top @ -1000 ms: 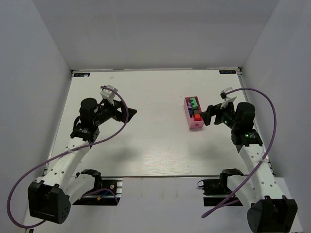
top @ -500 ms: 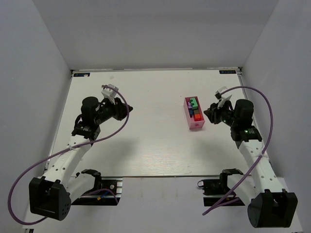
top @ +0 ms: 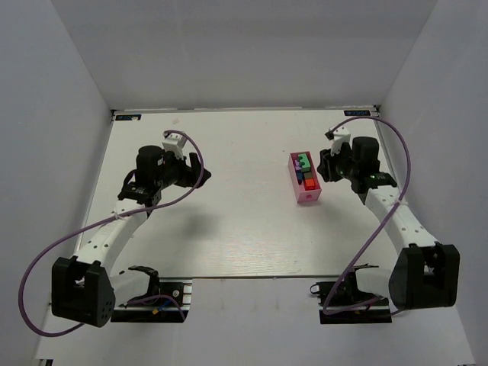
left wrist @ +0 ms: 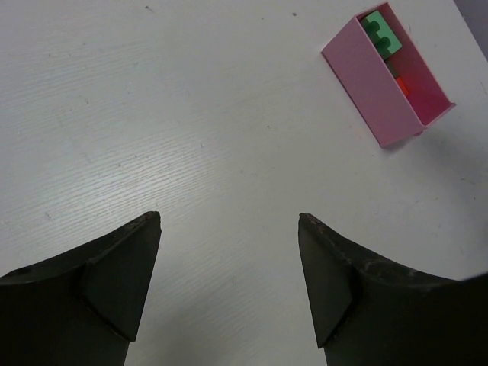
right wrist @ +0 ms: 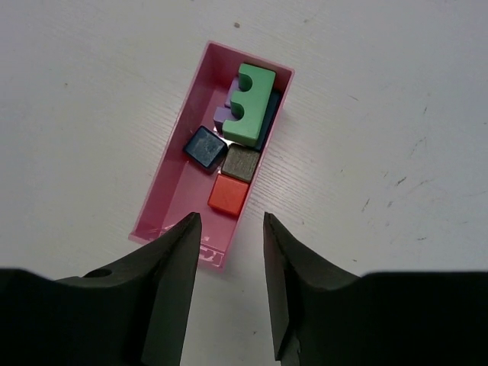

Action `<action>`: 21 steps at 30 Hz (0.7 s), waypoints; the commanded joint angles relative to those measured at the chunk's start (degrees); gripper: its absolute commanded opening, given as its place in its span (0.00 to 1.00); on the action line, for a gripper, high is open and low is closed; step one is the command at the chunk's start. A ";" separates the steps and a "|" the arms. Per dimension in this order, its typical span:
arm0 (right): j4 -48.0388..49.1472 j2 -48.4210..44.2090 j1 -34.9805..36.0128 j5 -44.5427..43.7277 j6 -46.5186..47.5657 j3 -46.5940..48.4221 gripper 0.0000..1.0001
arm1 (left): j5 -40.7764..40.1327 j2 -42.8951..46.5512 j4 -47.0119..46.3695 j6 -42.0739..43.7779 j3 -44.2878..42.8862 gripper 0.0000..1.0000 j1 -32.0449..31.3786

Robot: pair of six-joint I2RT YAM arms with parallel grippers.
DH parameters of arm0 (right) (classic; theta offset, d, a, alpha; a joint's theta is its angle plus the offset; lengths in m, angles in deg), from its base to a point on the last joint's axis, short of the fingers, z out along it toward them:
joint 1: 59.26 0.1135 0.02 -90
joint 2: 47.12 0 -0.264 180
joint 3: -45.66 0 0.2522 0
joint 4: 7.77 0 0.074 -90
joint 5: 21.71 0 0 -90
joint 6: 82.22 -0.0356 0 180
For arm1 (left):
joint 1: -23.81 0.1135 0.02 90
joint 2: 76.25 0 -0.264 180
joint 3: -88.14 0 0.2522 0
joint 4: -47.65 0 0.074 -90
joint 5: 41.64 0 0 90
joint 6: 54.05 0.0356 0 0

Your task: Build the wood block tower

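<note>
White wood-grain table [top: 229, 229], closed in by pale grey walls [top: 53, 152] on three sides. Bolted at its near edge, the left arm [top: 107, 236] and the right arm [top: 393, 217], white links with black joints, each trailing a looped purple cable [top: 379, 120]. One reaching up over the left half of the table, the other bent inward over the right half.

Over bare tabletop, well apart from everything else, the left gripper [left wrist: 229, 221]: black fingers spread wide, nothing between them but white surface. Just beside the pink box, the right gripper [right wrist: 227, 217]: fingers parted by a narrow gap, gripping nothing, tips poised at the box's near short wall in the wrist view.

On the right half of the table, the pink box [right wrist: 164, 191], rectangular and open-topped, close to the right gripper and far from the left one.

Inside that box, every one of the wood blocks [top: 306, 174] in view, packed together toward its far end. Biggest, a green block [right wrist: 248, 103] with two round notches in one edge, lying over a dark blue piece [right wrist: 268, 122]. Tucked against its side, a lilac block [right wrist: 226, 114]. Closer to the fingers, a dark blue cube [right wrist: 204, 145], a grey-brown cube [right wrist: 241, 162] and, nearest, a red-orange cube [right wrist: 228, 194], the last two touching. Cannot tell how many layers deep the cluster goes.
</note>
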 commanded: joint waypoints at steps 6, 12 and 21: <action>-1.34 10.21 3.08 -5.73 0.61 7.28 0.44 | -0.97 0.35 2.40 -1.51 -2.80 0.82 0.03; -1.43 16.27 4.66 -8.80 1.05 10.18 0.46 | 0.70 0.35 2.40 -2.04 -2.80 0.82 0.03; -2.48 21.20 5.80 -12.49 1.14 11.85 0.46 | 1.85 -0.18 2.40 -2.57 -3.33 0.82 0.03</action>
